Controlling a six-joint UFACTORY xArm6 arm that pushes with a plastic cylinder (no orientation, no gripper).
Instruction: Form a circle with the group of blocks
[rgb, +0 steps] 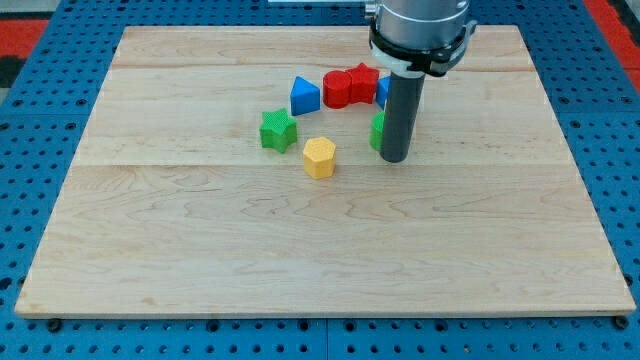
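Just left of my tip (394, 159), which holds nothing, the half-hidden green block (377, 131) needs a slow, gentle nudge inward.

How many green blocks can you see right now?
2. A green star block sits left of the yellow block; another green block peeks out left of my tip, mostly hidden.

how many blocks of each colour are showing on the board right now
red: 2, the red blocks touching each other near the view's top
blue: 2, a blue triangular block and a blue block mostly hidden behind the rod
green: 2, a green star block and a green block partly hidden beside my tip
yellow: 1, the yellow hexagonal block
total: 7
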